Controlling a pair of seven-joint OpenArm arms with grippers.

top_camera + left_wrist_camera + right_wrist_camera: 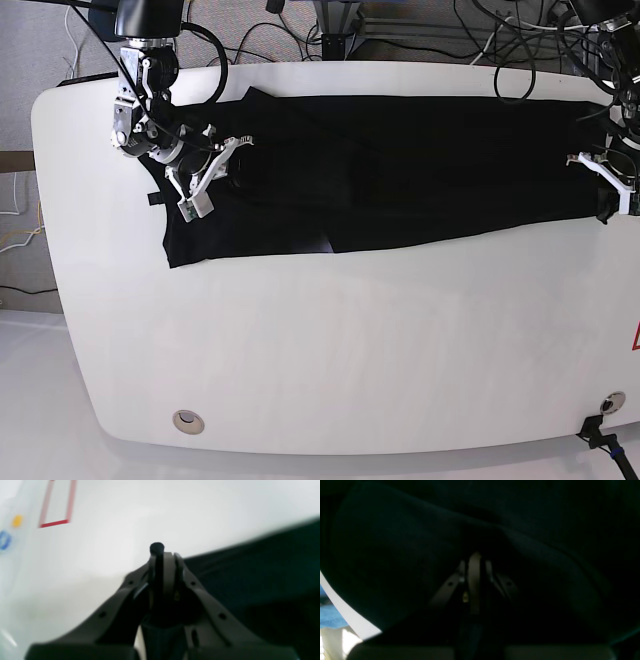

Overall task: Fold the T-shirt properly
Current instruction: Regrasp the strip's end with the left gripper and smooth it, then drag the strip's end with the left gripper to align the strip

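Lying: T-shirt point(400, 160) spread black side up in a long band across the upper part of the base view, from upper left to the right edge, on the white table point(330, 340).
Shirt edges: lower hem runs ragged — it steps down at the left, where a flap reaches lowest near the left-centre of the frame.
Right gripper point(215, 165): upper left of the base view, over the shirt's left end; jaws closed. Its wrist view is nearly all dark cloth point(395, 542), so whether cloth is pinched between the fingers cannot be told.
Left gripper point(612, 175): right edge of the base view, at the shirt's right end; jaws pressed together in the wrist view point(162, 555). A dark tip shows above the fingers — cloth or pad, cannot tell.
Table: bare white below the shirt; a red outline point(56, 505) shows at the upper left of the left wrist view.
Cables point(500, 40): tangled along the top of the base view, behind the table.
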